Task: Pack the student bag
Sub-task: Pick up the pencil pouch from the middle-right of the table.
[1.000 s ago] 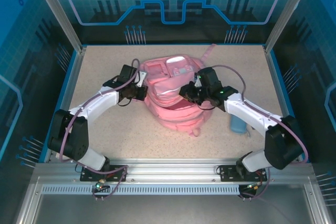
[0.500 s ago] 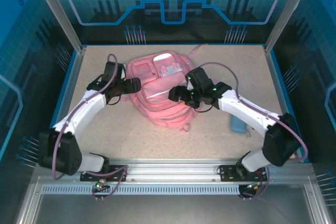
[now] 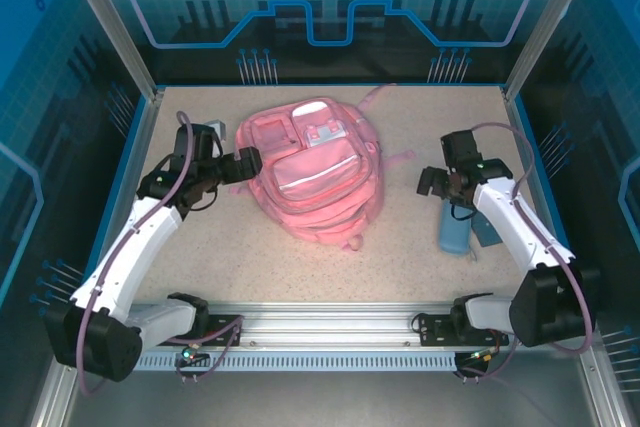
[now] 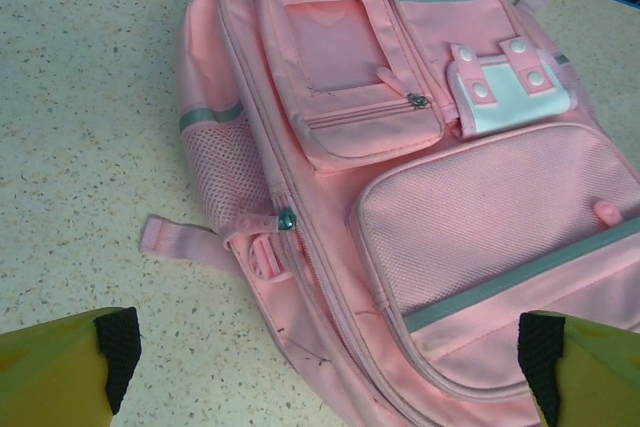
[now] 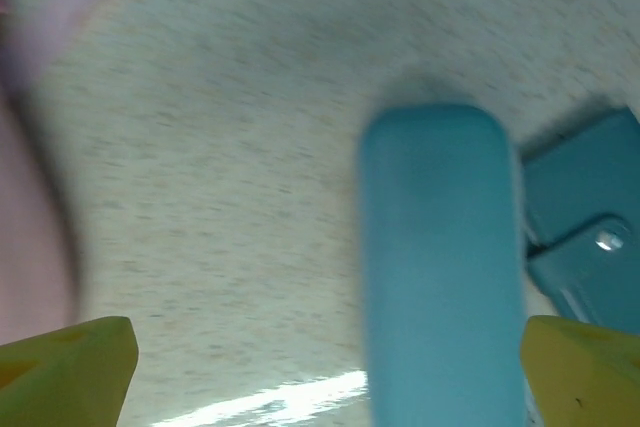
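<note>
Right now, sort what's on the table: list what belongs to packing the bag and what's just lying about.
Job: pink backpack; light blue case and darker blue item beside it, likely for packing.
Not the job: speckled table, metal rail.

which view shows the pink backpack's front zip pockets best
Left wrist: the soft pink fabric backpack is close and sharp, zips and whitish snap patch legible. Top external shows it whole but small; right wrist catches a blurred pink edge.
</note>
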You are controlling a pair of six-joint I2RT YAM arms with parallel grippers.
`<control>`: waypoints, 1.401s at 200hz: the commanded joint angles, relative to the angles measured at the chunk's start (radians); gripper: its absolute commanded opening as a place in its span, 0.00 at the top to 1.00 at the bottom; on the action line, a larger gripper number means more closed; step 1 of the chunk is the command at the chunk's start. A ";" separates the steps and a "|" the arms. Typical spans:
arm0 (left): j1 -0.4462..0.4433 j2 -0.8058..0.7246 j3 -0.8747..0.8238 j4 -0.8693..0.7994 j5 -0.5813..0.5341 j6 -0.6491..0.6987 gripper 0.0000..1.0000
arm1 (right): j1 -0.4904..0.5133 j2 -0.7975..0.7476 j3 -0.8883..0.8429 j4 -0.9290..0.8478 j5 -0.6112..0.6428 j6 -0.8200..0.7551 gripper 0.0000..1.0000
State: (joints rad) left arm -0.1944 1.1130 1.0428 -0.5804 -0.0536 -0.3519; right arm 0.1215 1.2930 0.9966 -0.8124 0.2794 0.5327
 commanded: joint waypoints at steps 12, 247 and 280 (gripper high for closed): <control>0.004 -0.024 -0.007 -0.041 0.040 -0.017 0.01 | -0.086 0.035 -0.078 0.009 -0.022 -0.046 0.00; -0.127 0.054 0.066 -0.071 0.134 0.086 0.01 | -0.112 0.056 -0.123 0.054 -0.386 -0.114 0.38; -0.301 0.185 0.147 -0.108 0.024 0.202 0.02 | -0.070 0.021 -0.063 0.042 -0.481 -0.117 0.38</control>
State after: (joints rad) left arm -0.3962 1.2198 1.1152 -0.6384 0.0471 -0.2680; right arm 0.0181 1.3472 0.8867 -0.7483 -0.0853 0.4347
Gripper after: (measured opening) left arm 0.986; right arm 0.624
